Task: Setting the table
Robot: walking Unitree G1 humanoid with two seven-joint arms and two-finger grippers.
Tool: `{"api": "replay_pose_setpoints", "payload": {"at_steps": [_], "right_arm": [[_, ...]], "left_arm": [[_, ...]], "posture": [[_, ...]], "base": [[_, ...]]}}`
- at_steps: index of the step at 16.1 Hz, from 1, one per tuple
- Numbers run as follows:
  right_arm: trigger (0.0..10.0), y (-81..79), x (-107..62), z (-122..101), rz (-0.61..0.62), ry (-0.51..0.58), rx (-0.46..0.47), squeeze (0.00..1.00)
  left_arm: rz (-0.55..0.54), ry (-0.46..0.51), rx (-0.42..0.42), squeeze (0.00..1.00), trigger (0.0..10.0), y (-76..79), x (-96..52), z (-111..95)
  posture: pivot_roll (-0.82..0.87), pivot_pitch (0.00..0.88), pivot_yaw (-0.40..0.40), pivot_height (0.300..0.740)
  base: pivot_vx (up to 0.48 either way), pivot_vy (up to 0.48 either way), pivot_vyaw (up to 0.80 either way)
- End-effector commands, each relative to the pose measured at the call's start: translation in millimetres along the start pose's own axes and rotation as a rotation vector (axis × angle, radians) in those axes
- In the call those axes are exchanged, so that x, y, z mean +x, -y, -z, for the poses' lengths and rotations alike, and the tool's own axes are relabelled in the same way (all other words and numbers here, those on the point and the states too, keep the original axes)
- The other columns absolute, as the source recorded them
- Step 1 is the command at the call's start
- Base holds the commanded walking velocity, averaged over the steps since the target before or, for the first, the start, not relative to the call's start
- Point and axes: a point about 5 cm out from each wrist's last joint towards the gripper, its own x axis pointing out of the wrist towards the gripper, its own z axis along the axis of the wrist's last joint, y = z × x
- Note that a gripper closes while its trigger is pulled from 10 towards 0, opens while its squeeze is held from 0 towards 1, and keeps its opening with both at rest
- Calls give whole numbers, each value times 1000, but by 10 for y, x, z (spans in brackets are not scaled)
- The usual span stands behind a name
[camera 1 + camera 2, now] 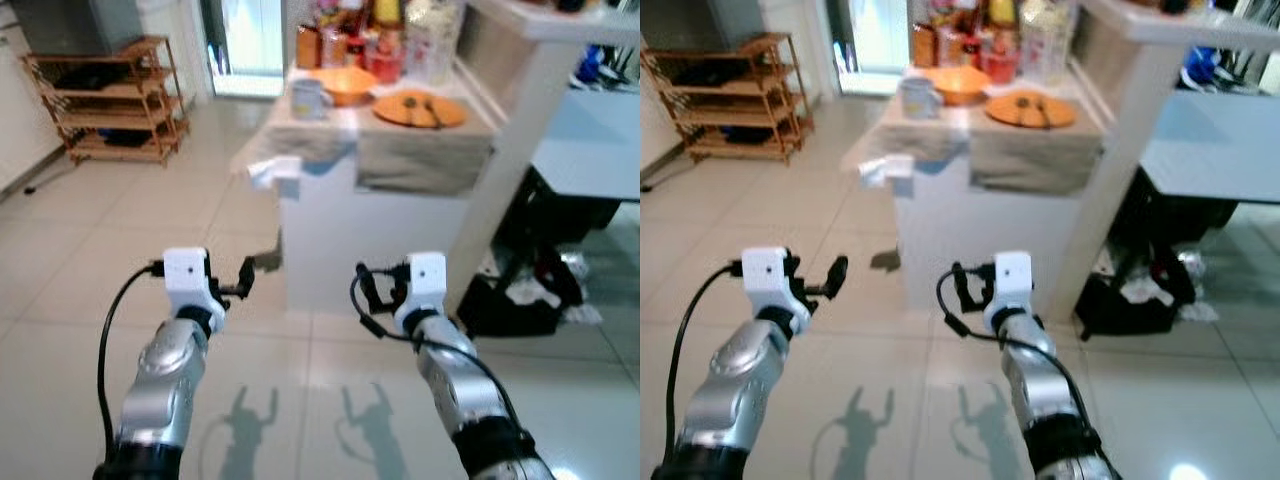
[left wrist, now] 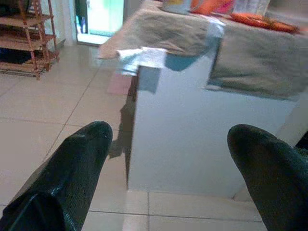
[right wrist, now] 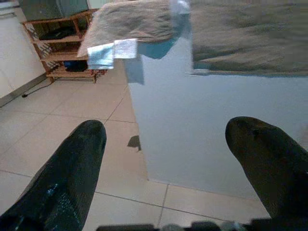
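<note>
A small white table (image 1: 370, 240) draped with a grey-beige cloth (image 1: 425, 155) stands ahead of me. On it lie an orange plate (image 1: 418, 110) with cutlery on top, an orange bowl (image 1: 343, 83) and a pale mug (image 1: 308, 97). Jars and bottles (image 1: 370, 45) crowd its far end. Both arms are raised over the tiled floor, short of the table. My left gripper (image 1: 245, 275) is open with nothing in it, its fingers (image 2: 82, 159) spread wide. My right gripper (image 1: 368, 285) is open and empty too, with its fingers (image 3: 72, 168) far apart and facing the table's side.
A wooden shelf rack (image 1: 110, 100) stands at the far left by a bright doorway (image 1: 248, 45). A white pillar (image 1: 520, 150) rises right of the table, with a black bag and clutter (image 1: 515, 300) at its foot. A blue surface (image 1: 590, 140) lies further right.
</note>
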Motion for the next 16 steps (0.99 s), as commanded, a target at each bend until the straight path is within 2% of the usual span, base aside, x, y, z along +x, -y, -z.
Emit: {"api": "replay_pose_setpoints", "payload": {"at_steps": [1,5,8,9,16], "right_arm": [[10000,87,-15,6,27,-3,-15,0],[10000,107,-21,0,31,-2,-18,0],[10000,112,-27,18,31,-7,-21,0],[10000,99,-28,15,25,-5,-27,0],[10000,101,-34,48,26,-13,-34,0]], "left_arm": [[15,-2,-14,0,10000,59,31,-5],[26,-12,-21,0,10000,82,34,-7],[35,3,14,0,10000,92,37,-40],[29,-9,38,0,10000,84,38,-29],[24,27,-19,0,10000,62,42,-76]], "posture": [[-68,0,33,740],[-74,0,34,740],[-74,0,34,740],[-74,0,34,740],[-78,0,38,740]], "base": [[296,-341,0],[0,0,0],[0,0,0],[480,0,0],[480,0,0]]}}
